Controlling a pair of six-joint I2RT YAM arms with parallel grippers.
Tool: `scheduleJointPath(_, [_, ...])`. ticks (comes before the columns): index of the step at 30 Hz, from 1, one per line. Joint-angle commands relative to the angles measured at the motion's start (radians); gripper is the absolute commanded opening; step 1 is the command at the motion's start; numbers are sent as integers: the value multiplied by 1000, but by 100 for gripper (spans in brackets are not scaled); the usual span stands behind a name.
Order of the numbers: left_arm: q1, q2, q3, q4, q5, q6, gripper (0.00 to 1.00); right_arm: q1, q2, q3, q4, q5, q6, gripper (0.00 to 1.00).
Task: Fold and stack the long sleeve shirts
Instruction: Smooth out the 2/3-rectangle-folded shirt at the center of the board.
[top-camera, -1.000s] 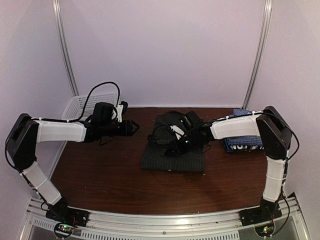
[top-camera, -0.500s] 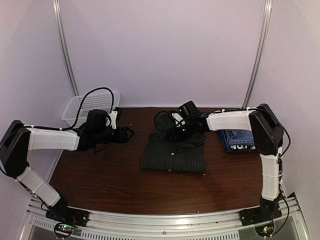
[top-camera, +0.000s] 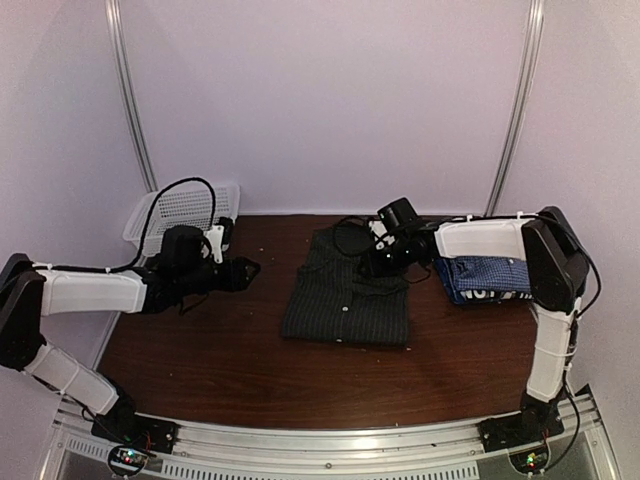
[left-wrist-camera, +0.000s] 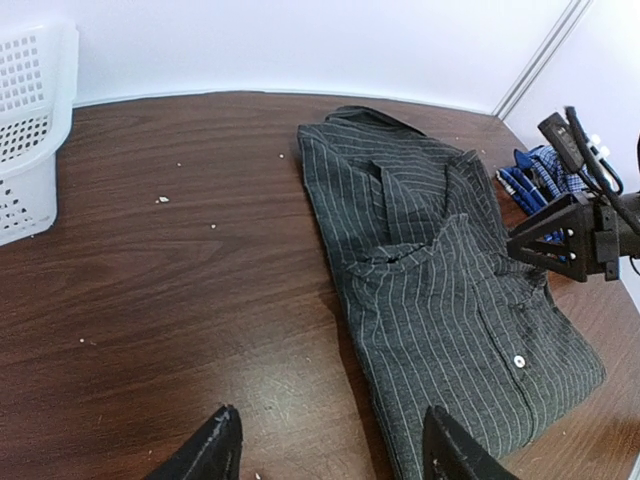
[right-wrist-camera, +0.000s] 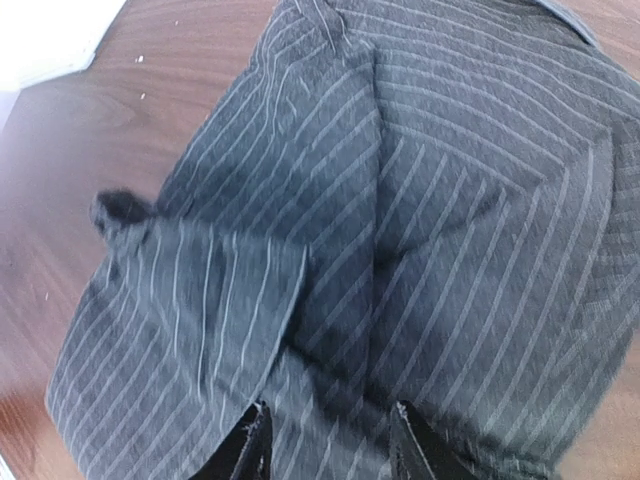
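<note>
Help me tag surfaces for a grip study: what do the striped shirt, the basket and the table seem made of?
The striped shirt: soft woven cloth, matte; it creases and folds. The basket: white plastic, likely, slightly glossy moulded mesh. The table: dark wood or wood-look laminate, semi-gloss, grain visible.

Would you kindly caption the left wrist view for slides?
Folded black pinstriped shirt on brown table, white mesh basket at left, open left pincer below.

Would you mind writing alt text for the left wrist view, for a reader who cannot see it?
A folded black pinstriped shirt lies on a brown table, collar toward the far wall. The open left gripper frames the bottom edge, the right gripper hangs at its right, and a white basket stands far left.
</note>
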Motion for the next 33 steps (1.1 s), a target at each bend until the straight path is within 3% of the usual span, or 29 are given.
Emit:
scheduleJointPath(1, [7, -44, -13, 64, -20, 0, 63, 18, -118, -121, 13, 0, -16, 41])
scheduleJointPath(6, [7, -51, -11, 64, -15, -3, 63, 51, -189, -248, 47, -37, 1, 42])
scheduleJointPath(12, [7, -45, -11, 62, -4, -8, 63, 73, -172, -288, 85, -60, 13, 41])
scheduleJointPath(21, [4, -26, -29, 81, 21, -18, 63, 66, -90, -186, 62, 3, 1, 41])
scheduleJointPath(33, [-21, -11, -66, 115, 33, -35, 64, -32, -2, -23, 82, 12, 2, 41])
